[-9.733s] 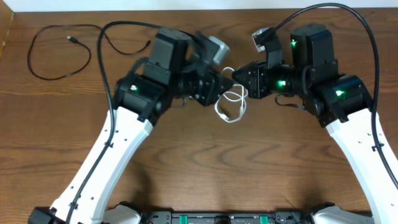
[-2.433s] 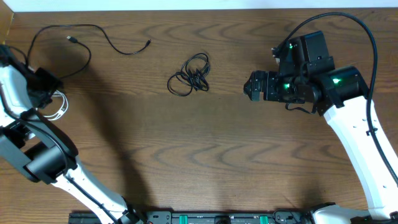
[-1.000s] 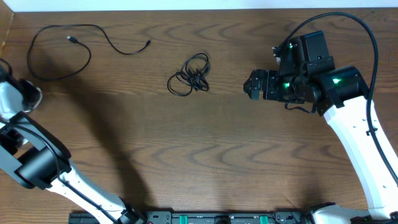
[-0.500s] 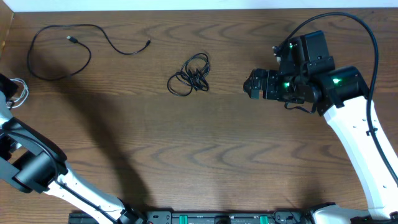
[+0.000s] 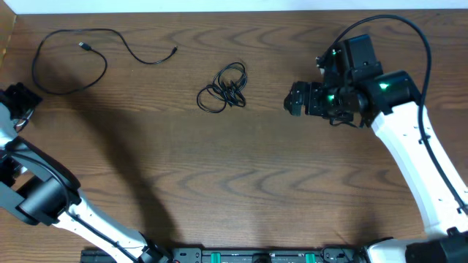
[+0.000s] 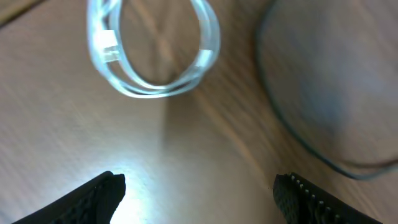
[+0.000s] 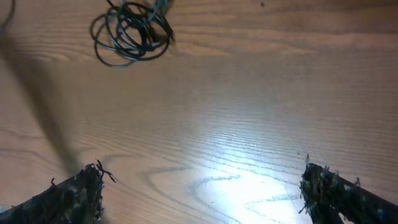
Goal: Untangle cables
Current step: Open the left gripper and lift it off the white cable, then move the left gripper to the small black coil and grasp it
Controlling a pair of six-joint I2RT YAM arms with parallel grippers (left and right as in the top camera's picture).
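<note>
table (image 5: pixel 241 183): brown wood with a wavy grain, matte, with a pale glare patch under each wrist camera.
long black cable (image 5: pixel 67 93): thin, flexible cord laid in one wide open loop with a wavy tail running right; small plug ends; far left of the table.
coiled black cable (image 5: pixel 223 89): thin cord bunched into a small tangle of overlapping round loops; far centre, apart from the other cords.
white cable (image 6: pixel 155 53): glossy, thin, wound into a flat oval of doubled loops; lies on the wood at the left edge, beyond the left fingertips, not touching them.
left gripper (image 6: pixel 205 196): jaws spread wide, nothing between them.
right gripper (image 7: pixel 205 190): jaws spread wide, empty, over bare wood to the right of the coiled black cable, well apart from it.
</note>
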